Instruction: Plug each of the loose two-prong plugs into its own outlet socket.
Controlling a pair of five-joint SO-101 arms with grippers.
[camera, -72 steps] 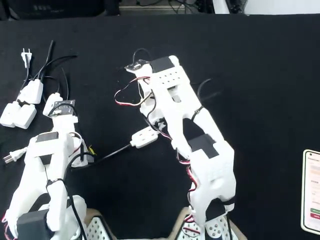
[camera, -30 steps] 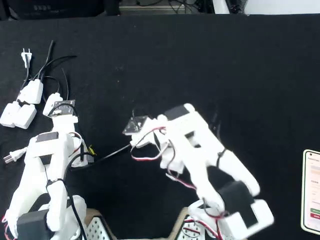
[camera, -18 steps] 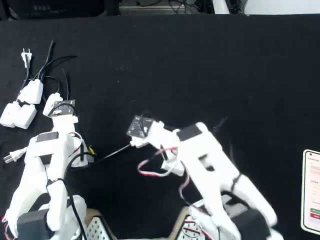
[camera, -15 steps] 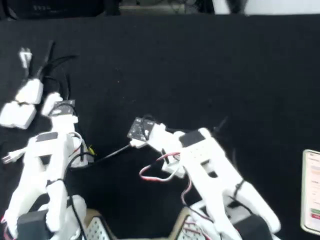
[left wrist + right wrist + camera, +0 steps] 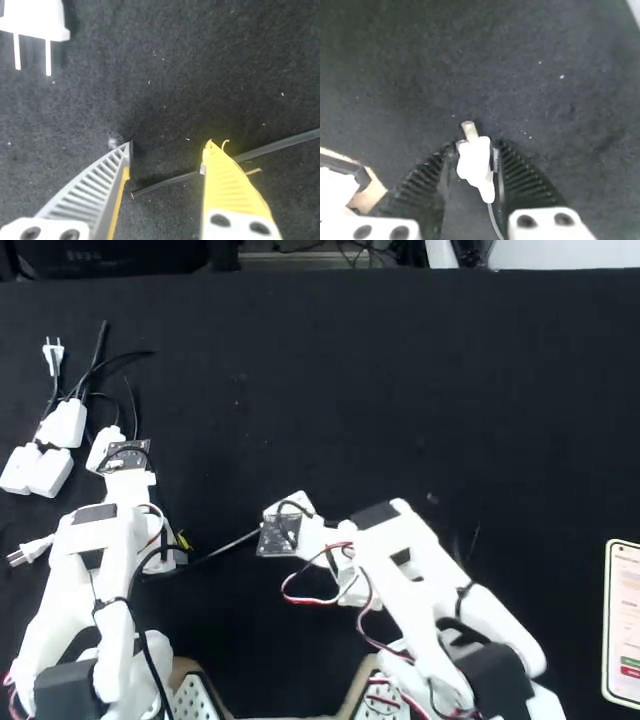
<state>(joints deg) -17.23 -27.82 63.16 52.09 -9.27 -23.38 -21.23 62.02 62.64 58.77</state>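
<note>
Two-armed, low over black counter (image 5: 450,370). Grips white plug (image 5: 475,162) between right jaws, end past the tips, likely for carrying, then plugging in. Spreads left jaws wide astride black cable (image 5: 165,184), second plug (image 5: 32,24) just beyond.

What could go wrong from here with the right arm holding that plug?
1. The right pincer clamps the white plug slightly askew; it may twist when pressed into a socket.
2. The outlet block's black cable runs to the open left pincer, lying between its fingers; pulling could snag there.
3. The outlet sockets sit between the arms; collision risk.
</note>
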